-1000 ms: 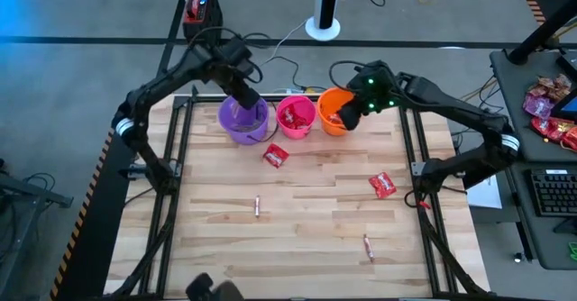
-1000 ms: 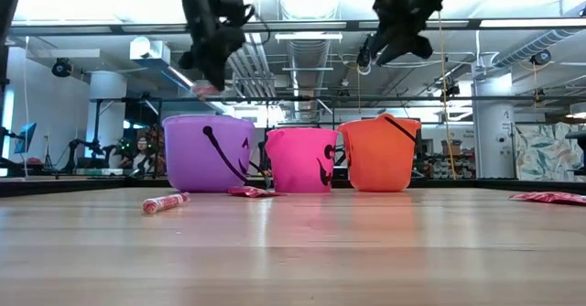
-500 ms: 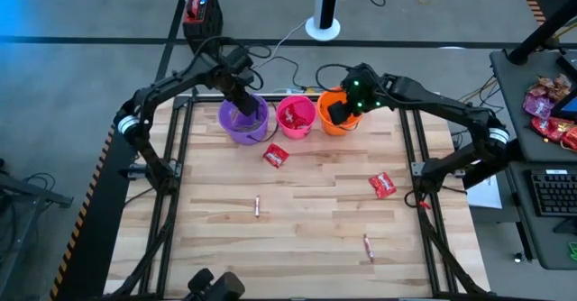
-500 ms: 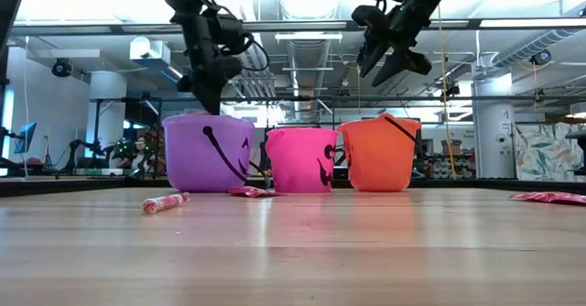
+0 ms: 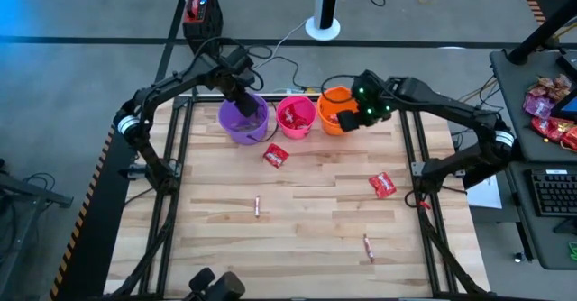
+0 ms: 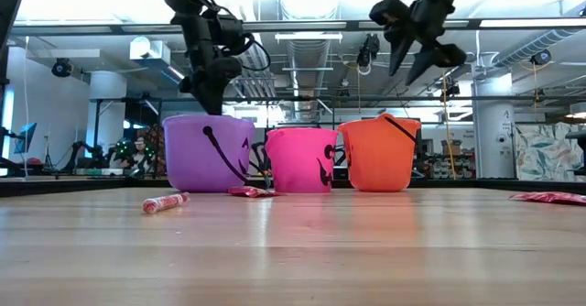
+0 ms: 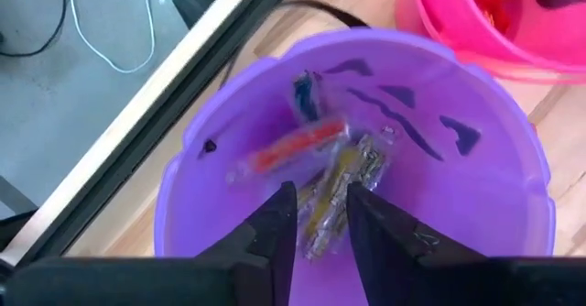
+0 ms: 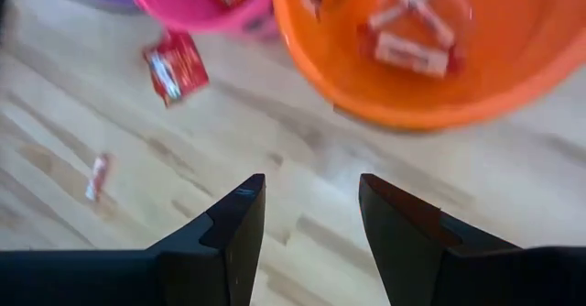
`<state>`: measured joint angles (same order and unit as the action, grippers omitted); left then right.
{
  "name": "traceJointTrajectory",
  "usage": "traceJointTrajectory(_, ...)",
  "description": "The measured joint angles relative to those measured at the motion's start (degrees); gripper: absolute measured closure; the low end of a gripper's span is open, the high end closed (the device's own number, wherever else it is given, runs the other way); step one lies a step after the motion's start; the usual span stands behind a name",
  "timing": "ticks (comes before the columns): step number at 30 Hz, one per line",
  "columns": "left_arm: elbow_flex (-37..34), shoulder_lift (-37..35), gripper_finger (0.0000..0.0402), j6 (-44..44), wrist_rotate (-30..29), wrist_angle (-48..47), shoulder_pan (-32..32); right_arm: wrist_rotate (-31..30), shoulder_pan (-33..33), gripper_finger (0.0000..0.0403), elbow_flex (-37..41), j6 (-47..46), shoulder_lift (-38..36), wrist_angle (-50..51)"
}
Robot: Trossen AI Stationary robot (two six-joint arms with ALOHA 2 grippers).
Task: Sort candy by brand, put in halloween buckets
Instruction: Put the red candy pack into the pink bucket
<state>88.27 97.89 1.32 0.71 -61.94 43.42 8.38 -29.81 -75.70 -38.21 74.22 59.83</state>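
Presently, the stock on the table (image 5: 306, 247) stands as follows.

Buckets: 3 in a row at the far edge. Purple bucket (image 5: 242, 121) holds several stick candies; pink bucket (image 5: 296, 115) holds red packets; orange bucket (image 5: 334, 112) holds pink-white sticks. Each pail seemingly takes 1 brand.

Loose candy: 2 red packets, 1 (image 5: 275, 156) just in front of the pink bucket, 1 (image 5: 382, 186) toward the right side; 2 pink-white sticks, 1 (image 5: 257, 207) mid-table, 1 (image 5: 368, 246) nearer the front.

Left gripper (image 7: 319, 216): poised directly over the purple bucket, fingers a narrow gap apart with nothing between them. A blurred reddish stick (image 7: 291, 148) shows in the pail below, likely a piece just let go.

Right gripper (image 8: 307, 216): above the table beside the orange bucket's rim, fingers partly open and empty, probably free for the next pick-up.

Remaining, by my count: 4 pieces still to be binned.
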Motion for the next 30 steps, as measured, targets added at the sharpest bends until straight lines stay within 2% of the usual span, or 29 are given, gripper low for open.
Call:
traceJointTrajectory(8,0.0,-1.1,0.0317,-0.2,0.0,-1.5,0.0,0.6,4.3,0.0227,1.3,-6.6,0.2,8.8)
traceJointTrajectory(13,0.0,-3.7,0.0317,-0.3,-0.1,0.3,-0.1,2.0,7.1,0.0216,6.3,-10.2,0.2,12.7)
traceJointTrajectory(16,0.0,-6.2,0.0317,-0.8,-0.1,2.8,-0.1,3.3,9.6,0.0210,11.7,-10.8,0.1,11.8)
traceJointTrajectory(22,0.1,-12.3,0.0317,-5.1,-0.1,10.3,-0.3,8.6,16.4,0.0208,25.2,-15.5,0.1,1.4)
traceJointTrajectory(26,0.1,-16.4,0.0317,-6.4,-0.1,16.0,-1.2,8.0,18.8,0.0208,31.6,-19.2,0.1,-2.4)
traceJointTrajectory(30,0.1,-19.2,0.0317,-7.0,-0.1,21.5,-2.7,3.1,19.1,0.0209,35.2,-19.2,0.1,-3.5)
